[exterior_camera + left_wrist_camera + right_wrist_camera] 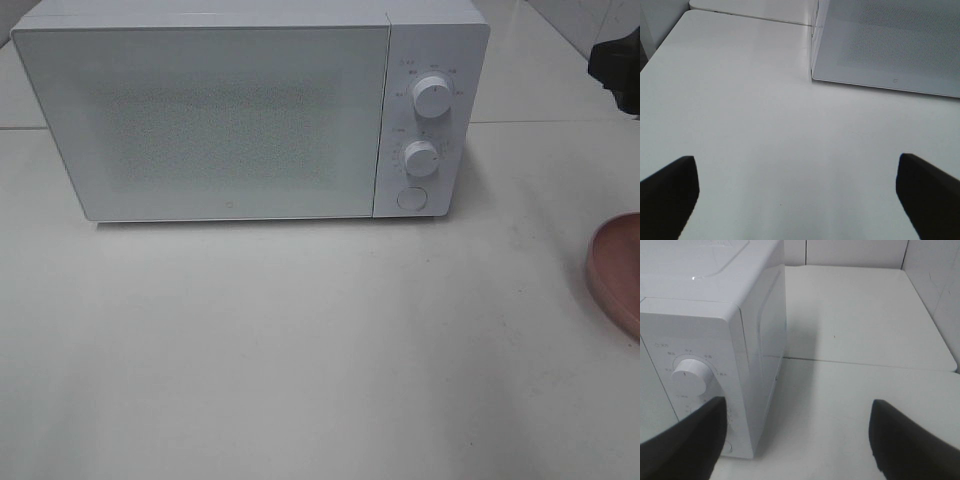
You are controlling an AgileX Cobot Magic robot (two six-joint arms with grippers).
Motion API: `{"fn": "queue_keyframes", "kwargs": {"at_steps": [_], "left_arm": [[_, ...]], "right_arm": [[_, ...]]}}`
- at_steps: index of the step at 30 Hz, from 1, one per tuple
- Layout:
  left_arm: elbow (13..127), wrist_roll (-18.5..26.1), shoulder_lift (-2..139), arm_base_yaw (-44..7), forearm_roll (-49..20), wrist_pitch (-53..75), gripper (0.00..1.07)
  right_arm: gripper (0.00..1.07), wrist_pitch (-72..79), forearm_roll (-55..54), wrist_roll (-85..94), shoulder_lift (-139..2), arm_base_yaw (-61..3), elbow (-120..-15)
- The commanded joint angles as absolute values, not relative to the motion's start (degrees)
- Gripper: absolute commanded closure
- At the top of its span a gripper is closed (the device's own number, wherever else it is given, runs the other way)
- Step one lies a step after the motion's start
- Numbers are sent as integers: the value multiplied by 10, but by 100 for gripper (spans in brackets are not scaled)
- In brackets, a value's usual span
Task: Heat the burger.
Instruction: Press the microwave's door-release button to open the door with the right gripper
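The burger is out of view in all three views. A white microwave [200, 120] stands on the table with its door closed. Its corner shows in the left wrist view [890, 40] and its control side in the right wrist view [715, 315]. My left gripper [796, 162] hangs open over bare table, in front of and to the left of the microwave. Beside the microwave's right side my right gripper [799, 404] is open with nothing between its fingers, well to the right of the knobs. A dark part of my right arm [615, 65] shows at the far right.
The control panel carries two round knobs [431, 97] [421, 158] and a round button [411, 198]. A round pink plate [618, 272] is cut off by the right edge of the high view; the part that shows is bare. White table [300, 350] stretches in front.
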State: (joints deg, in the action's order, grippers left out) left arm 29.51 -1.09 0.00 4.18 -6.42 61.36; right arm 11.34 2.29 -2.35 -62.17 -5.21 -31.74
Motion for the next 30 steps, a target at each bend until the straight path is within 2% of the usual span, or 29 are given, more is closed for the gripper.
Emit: {"fn": "queue_keyframes", "kwargs": {"at_steps": [1,8,14,21,28,30], "left_arm": [[295,-8,0,39,-65,611,4],[295,-8,0,39,-65,611,4],[295,-8,0,39,-65,611,4],[295,-8,0,39,-65,611,4],[295,-8,0,39,-65,611,4],[295,-8,0,39,-65,611,4]], "right_arm": [[31,174,42,-25,-641,-55,-311],[31,357,36,5,-709,-55,-246],[31,414,25,28,-729,-55,-223],[31,494,-47,58,-749,-57,-182],[31,541,-117,92,-749,-116,-154],[31,556,-176,128,-749,-160,-144]]}}
